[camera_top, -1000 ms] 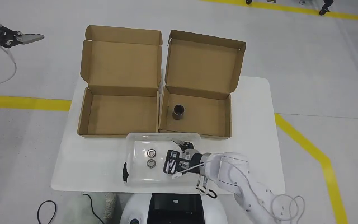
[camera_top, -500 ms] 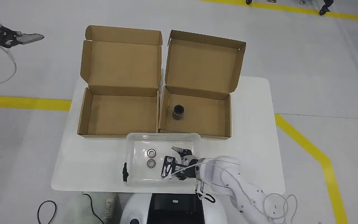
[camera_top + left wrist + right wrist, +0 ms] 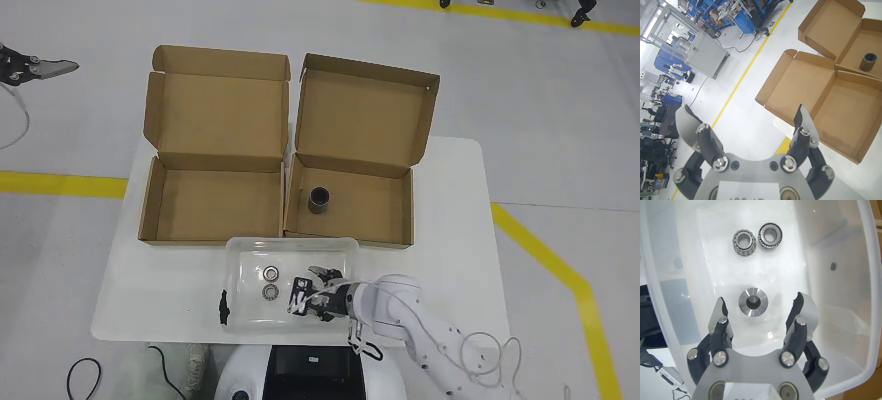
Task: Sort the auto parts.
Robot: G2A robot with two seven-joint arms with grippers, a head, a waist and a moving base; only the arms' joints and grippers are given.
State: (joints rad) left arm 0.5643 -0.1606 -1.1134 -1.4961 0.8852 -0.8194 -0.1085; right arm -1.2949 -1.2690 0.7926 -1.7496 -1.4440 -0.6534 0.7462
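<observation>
Right wrist view: right pincer point(image 3: 760, 303) wide open, bushing point(image 3: 753, 303) between its tips in the bin point(image 3: 865, 294), no contact. Over the last second it came down over the bushing; parts unmoved. Left pincer point(image 3: 744, 113) wide open, off the counter point(image 3: 450, 200).

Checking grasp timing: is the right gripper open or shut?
Open: the right gripper is spread wide, straddling the cone-shaped steel part without touching it.

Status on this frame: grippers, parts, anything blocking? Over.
Right gripper open in clear bin, steel collar between its fingers, untouched. Left gripper open, out over the floor. Two bearings farther along the bin, sleeve in a cardboard box. Nothing blocking.
</observation>
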